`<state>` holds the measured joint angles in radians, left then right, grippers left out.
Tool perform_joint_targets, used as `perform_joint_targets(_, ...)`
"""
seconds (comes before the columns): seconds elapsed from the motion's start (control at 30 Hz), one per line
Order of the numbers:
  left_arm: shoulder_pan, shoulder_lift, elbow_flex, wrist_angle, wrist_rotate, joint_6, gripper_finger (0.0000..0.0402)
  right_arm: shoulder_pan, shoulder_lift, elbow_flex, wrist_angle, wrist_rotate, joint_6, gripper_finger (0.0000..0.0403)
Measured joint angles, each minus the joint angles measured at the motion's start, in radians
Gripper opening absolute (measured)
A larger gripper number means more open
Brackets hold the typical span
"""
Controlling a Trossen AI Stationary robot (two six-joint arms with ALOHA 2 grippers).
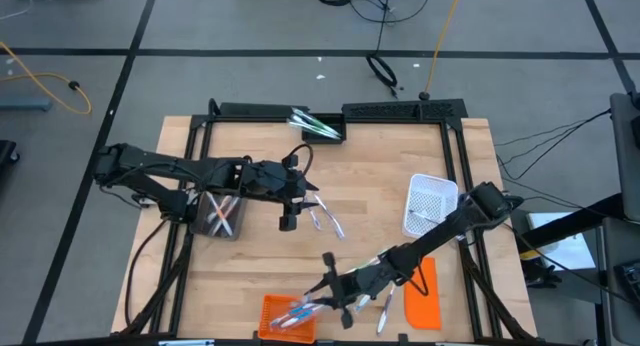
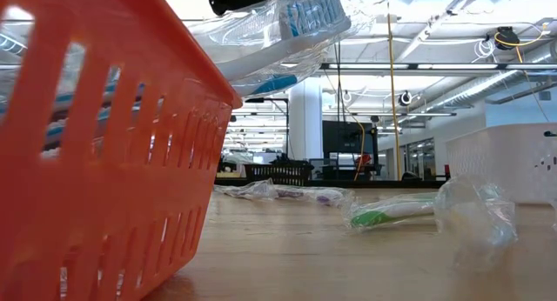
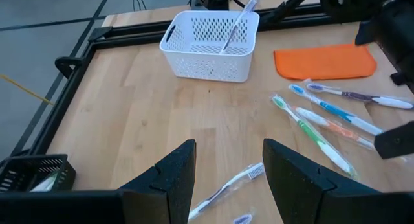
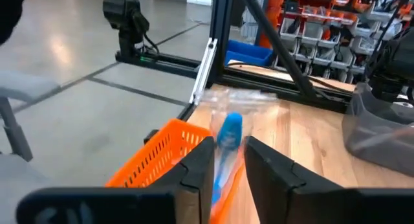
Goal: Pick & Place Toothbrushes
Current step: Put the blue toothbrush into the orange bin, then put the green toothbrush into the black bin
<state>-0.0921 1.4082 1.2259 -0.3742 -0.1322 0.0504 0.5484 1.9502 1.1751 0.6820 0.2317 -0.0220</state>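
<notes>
One blue-accented toothbrush in clear wrap (image 4: 228, 146) pinched between right gripper (image 4: 229, 160) fingers, over orange slatted plastic basket (image 4: 155, 160).

L gripper (image 3: 226, 175) fingers spread, nothing between them; a wrapped white toothbrush (image 3: 228, 186) lies on wood table (image 3: 142, 120) just below the gap. More toothbrushes (image 3: 323, 120) loose beyond fingertips, near white mesh basket (image 3: 210, 46) & flat orange lid (image 3: 325, 60).
</notes>
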Motion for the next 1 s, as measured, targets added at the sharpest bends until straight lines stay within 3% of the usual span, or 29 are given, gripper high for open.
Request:
perform_joint_targets(0.57, 0.0, 0.0, 0.0, -0.007, 0.0, -0.004, 0.0182, 0.002, -0.046, 0.0, -0.209, 0.003, 0.047, 0.0165)
perform_joint_targets(1.0, 0.0, 0.0, 0.0, -0.053, 0.0, -0.028, 0.0182, 0.017, -0.302, 0.001, -0.812, 0.084, 0.243, 0.0165)
